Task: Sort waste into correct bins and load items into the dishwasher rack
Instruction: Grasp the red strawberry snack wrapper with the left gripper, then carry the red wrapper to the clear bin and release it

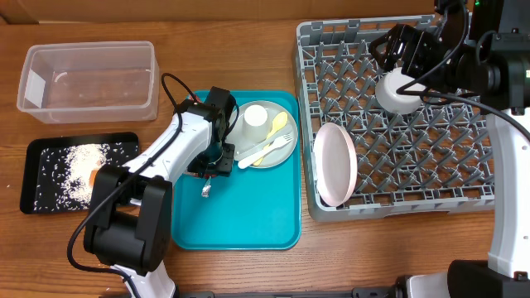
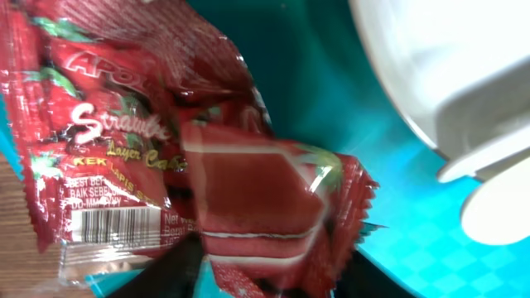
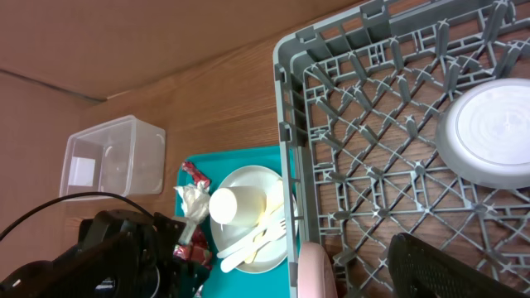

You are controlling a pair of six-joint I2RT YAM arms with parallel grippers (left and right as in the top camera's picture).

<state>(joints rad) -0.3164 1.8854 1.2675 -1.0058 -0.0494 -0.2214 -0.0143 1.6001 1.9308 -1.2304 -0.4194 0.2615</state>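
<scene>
Left gripper (image 1: 217,161) covers the red wrapper (image 2: 124,124) on the teal tray (image 1: 240,223); its grip cannot be told. A plate (image 3: 244,178) bearing 1 cup (image 3: 228,205), spoon (image 1: 280,124) and fork (image 1: 281,145) lies just beside. Right gripper (image 1: 397,58) hangs, jaws spread, over the bowl (image 1: 400,93) in the rack (image 1: 431,165).

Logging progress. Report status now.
Left gripper at wrapper, grip unconfirmed. Right gripper open over rack, clear of bowl. Napkin beside wrapper.
</scene>
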